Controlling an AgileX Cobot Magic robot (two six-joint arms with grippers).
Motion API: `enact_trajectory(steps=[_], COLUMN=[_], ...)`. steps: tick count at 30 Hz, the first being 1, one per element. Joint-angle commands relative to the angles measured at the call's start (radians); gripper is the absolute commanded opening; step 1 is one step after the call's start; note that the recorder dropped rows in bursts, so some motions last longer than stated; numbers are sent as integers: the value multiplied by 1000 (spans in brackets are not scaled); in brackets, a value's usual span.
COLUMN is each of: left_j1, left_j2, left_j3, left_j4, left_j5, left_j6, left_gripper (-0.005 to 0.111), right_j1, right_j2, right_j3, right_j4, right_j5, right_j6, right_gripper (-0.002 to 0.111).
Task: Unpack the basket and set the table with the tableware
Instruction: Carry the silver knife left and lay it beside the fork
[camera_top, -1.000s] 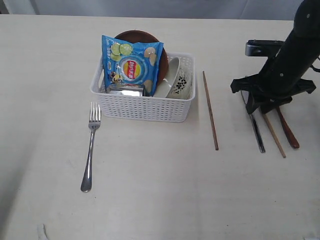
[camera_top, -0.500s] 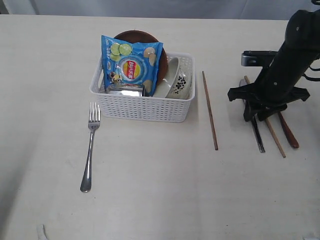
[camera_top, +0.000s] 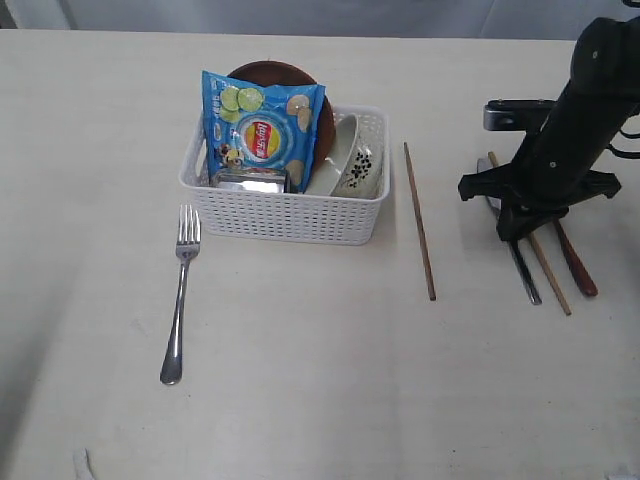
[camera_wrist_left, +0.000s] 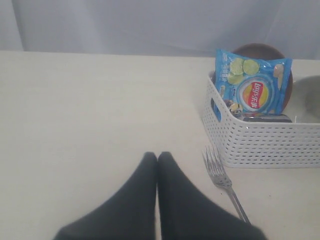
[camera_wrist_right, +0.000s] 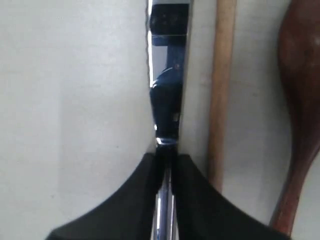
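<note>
My right fingers (camera_wrist_right: 125, 200) are clamped on the steel knife (camera_wrist_right: 169, 85), low on the desk (camera_top: 330, 400) beside a chopstick (camera_wrist_right: 220, 100). My left fingers (camera_wrist_left: 135, 205) are pressed together, empty. Judged step: grasping the knife. Next: lift, then bring it to the basket (camera_top: 290, 215).

Soft, even light is falling across the table (camera_top: 320, 380), and a dim shadow is spreading over its near-left corner. In the right wrist view, the knife (camera_wrist_right: 167, 75) is mirroring dark reflections, and everything is appearing blurred.
</note>
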Motion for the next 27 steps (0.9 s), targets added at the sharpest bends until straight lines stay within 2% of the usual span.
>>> enact_trajectory(steps=[1,5,8,12,15,17,22,27], left_j1=[-5,-5,-5,-5,-5,-5,-5,-5], left_j2=[-4,-4,-4,-4,-4,-4,-4,-4], left_j3=[4,4,4,4,4,4,4,4], left_j4=[1,1,1,1,1,1,1,1], left_j5=[-2,-2,-2,-2,-2,-2,-2,-2], left_j6=[3,3,3,3,3,3,3,3], left_gripper=[0,0,0,0,0,0,0,0], right_j1=[3,33,91,143,146,186,440,611], right_j2=[27,-56,-154,-280,-374,-412,-427,-398], right_j3=[14,14,14,14,14,14,14,-45], right_j4=[19,27,31,2,81,110,164,201], right_j5=[-33,-31,-35,-5,24,28,-105,-163], right_j6=[-7,-7,-3,96,111,119,274,350], right_gripper=[-1,-1,-1,-1,-1,-1,-1,-1])
